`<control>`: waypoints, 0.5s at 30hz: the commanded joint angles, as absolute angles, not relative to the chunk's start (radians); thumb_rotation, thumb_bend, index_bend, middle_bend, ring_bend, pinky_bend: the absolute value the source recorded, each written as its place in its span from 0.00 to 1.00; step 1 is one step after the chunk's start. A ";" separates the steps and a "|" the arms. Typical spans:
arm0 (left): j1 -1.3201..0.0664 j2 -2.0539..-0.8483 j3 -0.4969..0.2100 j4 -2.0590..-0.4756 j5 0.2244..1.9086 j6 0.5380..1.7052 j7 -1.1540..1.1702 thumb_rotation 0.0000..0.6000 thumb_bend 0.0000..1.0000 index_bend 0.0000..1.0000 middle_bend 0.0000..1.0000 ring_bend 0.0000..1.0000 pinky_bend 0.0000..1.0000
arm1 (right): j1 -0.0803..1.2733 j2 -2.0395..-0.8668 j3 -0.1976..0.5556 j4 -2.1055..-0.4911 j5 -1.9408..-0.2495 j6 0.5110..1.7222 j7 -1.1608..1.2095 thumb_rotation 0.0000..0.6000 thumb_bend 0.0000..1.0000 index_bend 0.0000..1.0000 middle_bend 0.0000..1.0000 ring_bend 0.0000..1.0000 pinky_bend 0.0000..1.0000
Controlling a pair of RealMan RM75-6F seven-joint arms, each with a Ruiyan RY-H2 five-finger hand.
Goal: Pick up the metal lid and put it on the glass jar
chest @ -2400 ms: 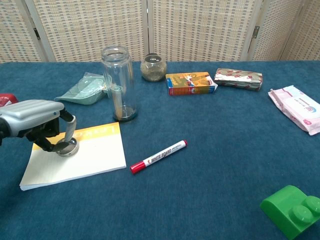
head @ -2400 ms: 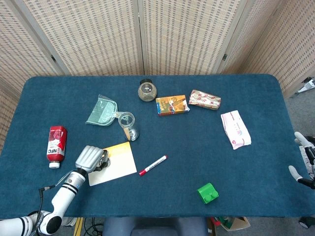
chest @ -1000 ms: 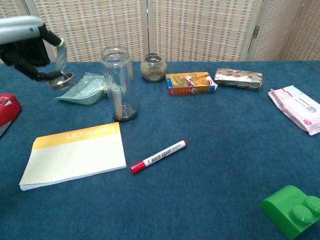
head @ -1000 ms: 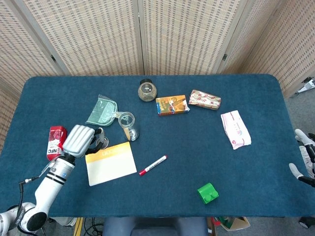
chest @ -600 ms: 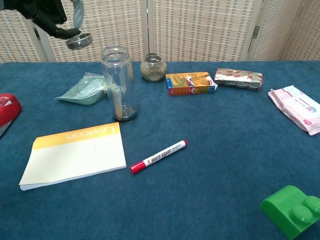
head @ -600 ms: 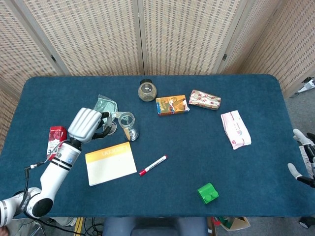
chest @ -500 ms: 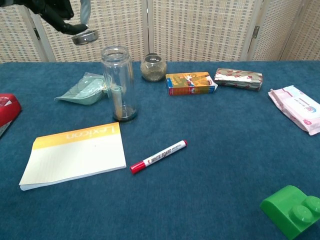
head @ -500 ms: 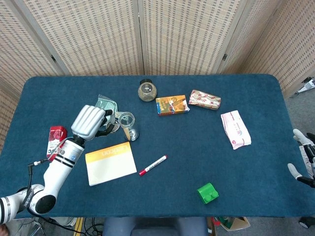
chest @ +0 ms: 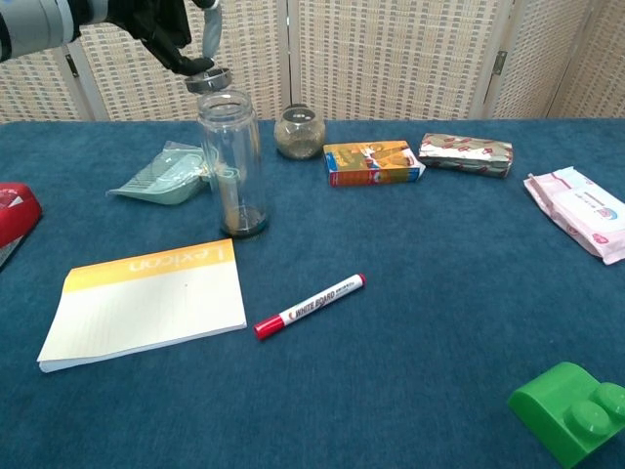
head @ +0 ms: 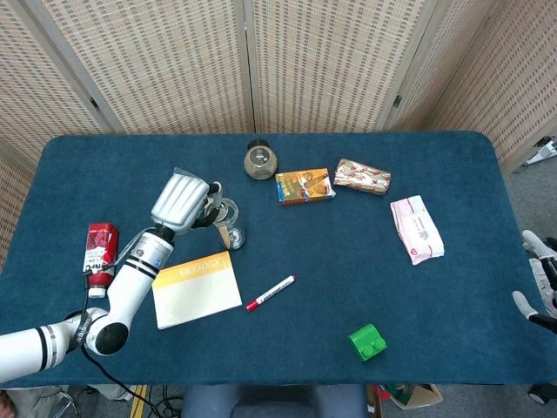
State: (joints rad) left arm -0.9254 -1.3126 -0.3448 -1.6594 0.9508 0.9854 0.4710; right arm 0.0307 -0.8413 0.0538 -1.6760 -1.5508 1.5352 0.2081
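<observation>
A tall clear glass jar stands upright on the blue table; in the head view the glass jar shows just right of my left hand. My left hand holds the round metal lid in its fingers, just above the jar's open mouth and slightly to its left. In the chest view the left hand is at the top left edge. My right hand hangs off the table's right edge, holding nothing, its fingers apart.
A yellow notepad and a red marker lie in front of the jar. A green dustpan, a round jar, an orange box, a foil packet, wipes, a red bottle and a green block are also on the table.
My left hand has carried the lid up off the notepad and rightward, from left of the jar to just above its mouth. The right hand stays put.
</observation>
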 commanded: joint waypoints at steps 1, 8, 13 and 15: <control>-0.943 -1.330 -0.343 -1.640 0.928 0.985 0.480 1.00 0.54 0.61 1.00 1.00 1.00 | 0.030 -0.844 0.053 -1.671 -1.549 1.535 0.212 1.00 0.31 0.02 0.22 0.08 0.23; -0.969 -1.352 -0.329 -1.607 0.902 0.988 0.507 1.00 0.54 0.61 1.00 1.00 1.00 | 0.027 -0.848 0.052 -1.658 -1.545 1.535 0.222 1.00 0.30 0.02 0.22 0.08 0.23; -0.981 -1.368 -0.323 -1.591 0.891 0.994 0.516 1.00 0.54 0.61 1.00 1.00 1.00 | 0.024 -0.850 0.051 -1.651 -1.545 1.537 0.229 1.00 0.30 0.02 0.22 0.08 0.23; -0.987 -1.373 -0.321 -1.583 0.884 0.994 0.518 1.00 0.54 0.61 1.00 1.00 1.00 | 0.022 -0.851 0.051 -1.648 -1.544 1.538 0.231 1.00 0.31 0.02 0.22 0.08 0.23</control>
State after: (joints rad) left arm -0.9852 -1.3715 -0.3218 -1.5851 0.8858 0.9940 0.5176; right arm 0.0228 -0.8509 0.0508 -1.6482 -1.5442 1.5377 0.2310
